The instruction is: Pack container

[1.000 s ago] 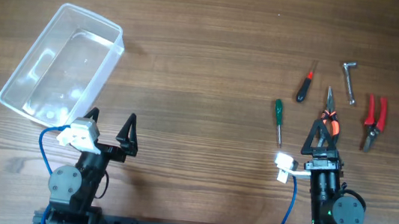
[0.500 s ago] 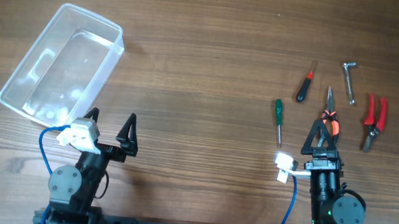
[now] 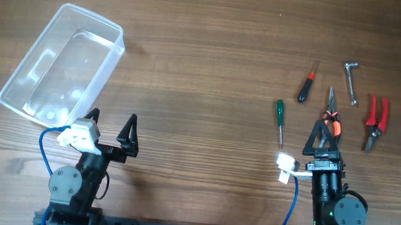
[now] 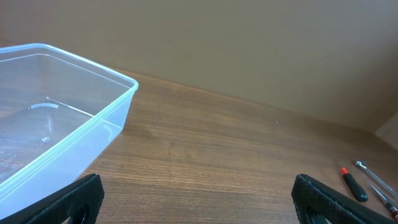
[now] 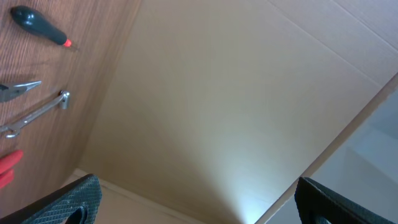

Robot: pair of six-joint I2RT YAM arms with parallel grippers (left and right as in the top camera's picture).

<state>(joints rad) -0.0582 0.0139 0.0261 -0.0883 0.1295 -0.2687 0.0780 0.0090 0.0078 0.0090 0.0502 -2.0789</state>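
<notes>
Clear plastic catches the eye first: the container [image 3: 62, 65] lies empty at the far left of the worktop [image 3: 210, 30], set at an angle, its near corner just beyond the left tool [image 3: 112, 123], whose fingers stand wide with nothing between them. The right tool [image 3: 323, 139] is spread just as wide and also empty, low by the near edge, its tips at the handle end of the orange-handled needle-nose pliers [image 3: 330, 104]. Around it lie a green screwdriver [image 3: 279, 118], a red-and-black screwdriver [image 3: 306, 85], a silver L-shaped wrench [image 3: 351, 80] and red-handled pliers [image 3: 376, 121], all well apart from the container. Nothing looks packed yet, so I'd judge the first pick is the job in hand. To do it well, the right tool should come down square across a handle near its middle, fingers either side and clear of the neighbouring items, so the piece lifts level and doesn't swing. Since the tub is a long way off, the left tool could steady its rim or bring it nearer the centre.
</notes>
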